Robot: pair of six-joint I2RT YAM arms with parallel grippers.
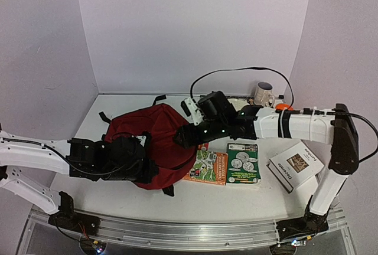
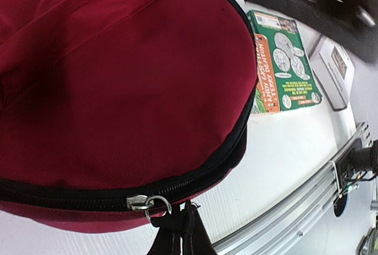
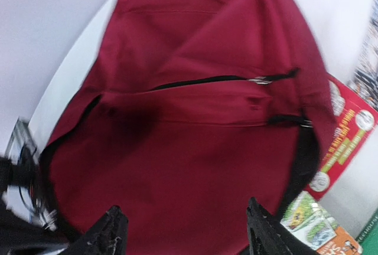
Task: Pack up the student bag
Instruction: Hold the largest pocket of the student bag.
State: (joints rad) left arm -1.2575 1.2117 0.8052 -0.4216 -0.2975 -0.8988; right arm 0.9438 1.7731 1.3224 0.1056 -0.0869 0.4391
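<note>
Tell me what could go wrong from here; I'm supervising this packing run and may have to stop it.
1. The student bag lies over an edge of the orange book; pulling the bag may drag that book.
2. The right gripper hangs open over loose fabric; closing there may pinch cloth only, not the zipper pull.

The left arm [image 1: 35,151] is extended low toward the middle with the left end effector [image 2: 180,234] closed tight, while the right arm [image 1: 295,125] is stretched leftward, the right end effector [image 3: 188,237] held with fingers [image 3: 112,234] spread wide.
</note>
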